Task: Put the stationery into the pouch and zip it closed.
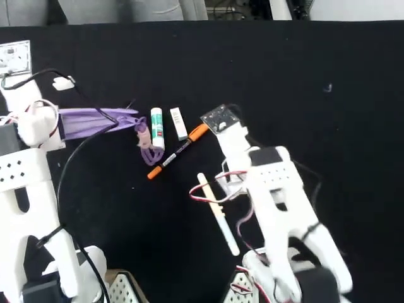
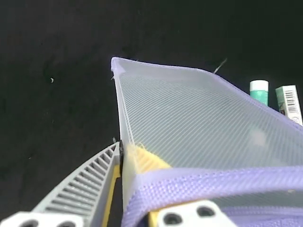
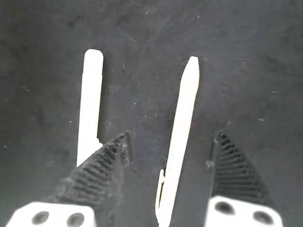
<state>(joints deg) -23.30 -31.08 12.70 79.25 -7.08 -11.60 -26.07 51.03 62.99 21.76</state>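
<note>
1. Clamps the left gripper [image 2: 128, 153] tight on the mesh pouch [image 2: 199, 123], pinching its purple-trimmed end between a grey ribbed finger [image 2: 87, 187] and the opposite jaw.
2. Holds that pouch at the far left of the black table [image 1: 315, 126], its length running rightward toward the loose stationery; cannot tell whether the zip stands open.
3. Trails a purple cord loop [image 1: 149, 151] from the pouch's right end onto the tabletop, just beside the glue stick [image 1: 156, 128].
4. Lays the glue stick, green with a white cap at its far end, just right of the pouch, with a small white box [image 1: 178, 123] close on its right, not touching.
5. Slants an orange-and-black pen [image 1: 175, 153] across the table just near of those two, orange far end close beside the right arm [image 1: 265, 183].
6. Spreads the right gripper [image 3: 171, 137] wide over the middle of the table, dark ribbed fingers [image 3: 106, 165] either side of a white pen [image 3: 182, 113] with a clip, closed on nothing.
7. Sets a white stick [image 3: 91, 99] with a rounded end alongside that pen, roughly parallel, one end hidden behind a finger.
8. Counts glue stick, box, stick and both pens on the tabletop, outside the pouch.
</note>
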